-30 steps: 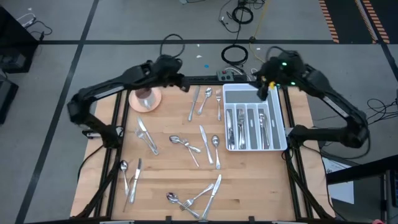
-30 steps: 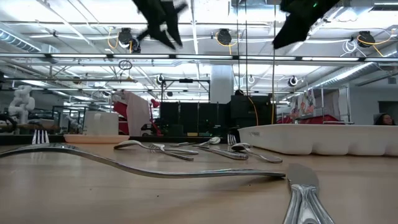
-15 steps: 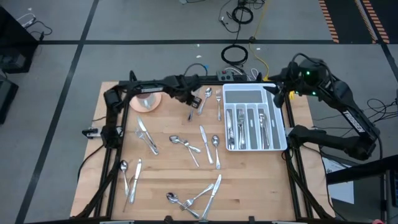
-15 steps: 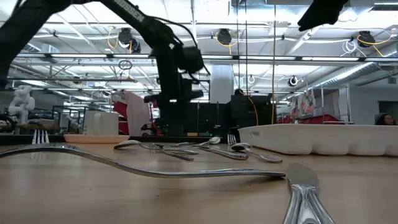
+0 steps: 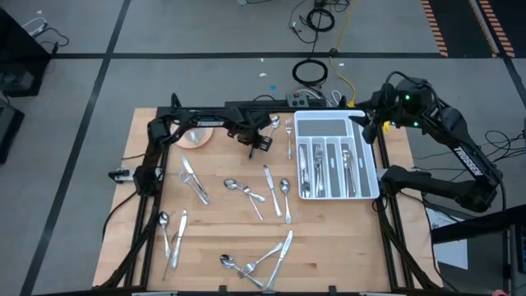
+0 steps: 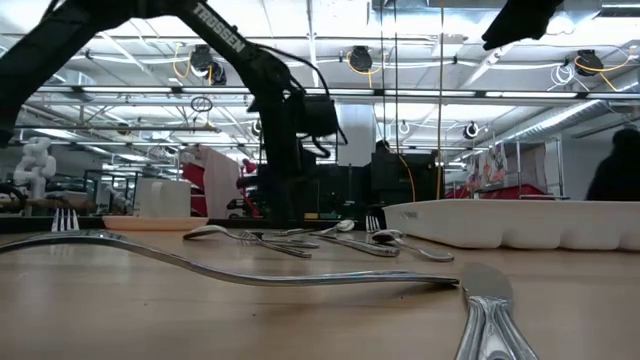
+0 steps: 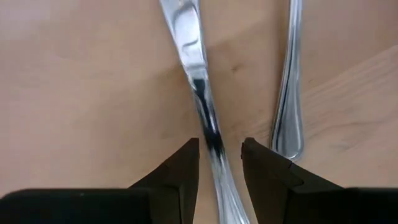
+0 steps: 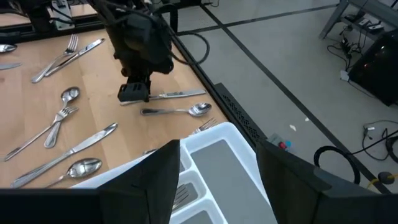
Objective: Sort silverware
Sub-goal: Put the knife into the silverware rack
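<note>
The left tool [image 7: 220,163] straddles a slim shiny silver-metal knife [image 7: 198,93], its fingers parted on either side without gripping it. The knife lies flat on the wooden tabletop [image 5: 222,222], long axis roughly 12-to-6. The right tool [image 8: 217,163] hangs released at 2 o'clock.

Grey floor [image 5: 164,25] — dark tape lines, loose cables [image 5: 311,72].

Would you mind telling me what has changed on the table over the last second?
The left gripper swung out from beside the pink saucer toward the tray and dropped to the table; its open fingers now straddle a knife without closing. The right gripper drew back from over the white tray to its outer edge, open and empty. The scattered silverware stayed put.
</note>
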`<state>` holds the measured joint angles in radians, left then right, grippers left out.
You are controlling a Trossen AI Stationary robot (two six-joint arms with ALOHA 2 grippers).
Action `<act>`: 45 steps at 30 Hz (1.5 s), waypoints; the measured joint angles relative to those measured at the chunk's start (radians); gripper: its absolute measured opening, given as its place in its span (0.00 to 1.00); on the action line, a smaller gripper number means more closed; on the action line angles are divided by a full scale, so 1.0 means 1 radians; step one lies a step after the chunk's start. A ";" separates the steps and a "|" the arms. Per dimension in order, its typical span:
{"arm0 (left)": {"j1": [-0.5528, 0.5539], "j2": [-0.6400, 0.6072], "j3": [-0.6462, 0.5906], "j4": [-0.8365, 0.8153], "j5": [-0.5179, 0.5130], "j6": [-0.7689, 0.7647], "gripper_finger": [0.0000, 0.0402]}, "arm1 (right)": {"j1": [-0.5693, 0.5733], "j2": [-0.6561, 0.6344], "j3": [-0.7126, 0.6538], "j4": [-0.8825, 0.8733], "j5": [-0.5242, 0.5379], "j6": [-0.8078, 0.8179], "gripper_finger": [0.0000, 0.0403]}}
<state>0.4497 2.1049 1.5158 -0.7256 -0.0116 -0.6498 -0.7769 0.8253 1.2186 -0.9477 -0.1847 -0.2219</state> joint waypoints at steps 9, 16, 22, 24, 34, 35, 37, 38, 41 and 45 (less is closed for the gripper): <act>-0.016 0.088 0.010 -0.011 0.046 0.001 0.20 | 0.000 0.000 0.000 -0.038 0.000 0.001 0.50; -0.032 0.095 0.010 -0.017 0.021 0.027 0.06 | 0.000 0.000 0.000 -0.038 0.000 0.017 0.50; -0.040 0.034 0.001 -0.067 0.007 0.027 0.06 | 0.000 0.000 0.000 -0.038 0.000 0.003 0.50; -0.040 0.012 -0.003 -0.106 0.013 0.015 0.05 | 0.000 0.000 -0.001 -0.038 0.000 0.002 0.50; -0.049 -0.051 -0.002 -0.220 -0.011 0.001 0.00 | 0.000 0.000 -0.002 -0.041 0.000 -0.004 0.50; -0.052 -0.053 -0.002 -0.221 -0.011 0.002 0.00 | 0.000 0.000 -0.002 -0.045 0.000 0.001 0.50; -0.056 -0.054 -0.003 -0.212 -0.011 0.001 0.00 | 0.000 0.005 -0.002 -0.057 0.000 0.009 0.50; -0.056 -0.057 -0.003 -0.198 -0.011 0.001 0.00 | 0.000 0.007 -0.002 -0.064 0.001 0.009 0.50; -0.054 -0.059 -0.002 -0.187 0.007 -0.015 0.02 | 0.000 0.015 -0.002 -0.100 0.001 0.004 0.51; -0.055 -0.059 -0.001 -0.162 0.038 -0.001 0.10 | 0.000 0.020 -0.002 -0.126 0.000 -0.002 0.53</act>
<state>0.3943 2.0460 1.5144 -0.8878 0.0265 -0.6505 -0.7769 0.8452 1.2163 -1.0733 -0.1844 -0.2242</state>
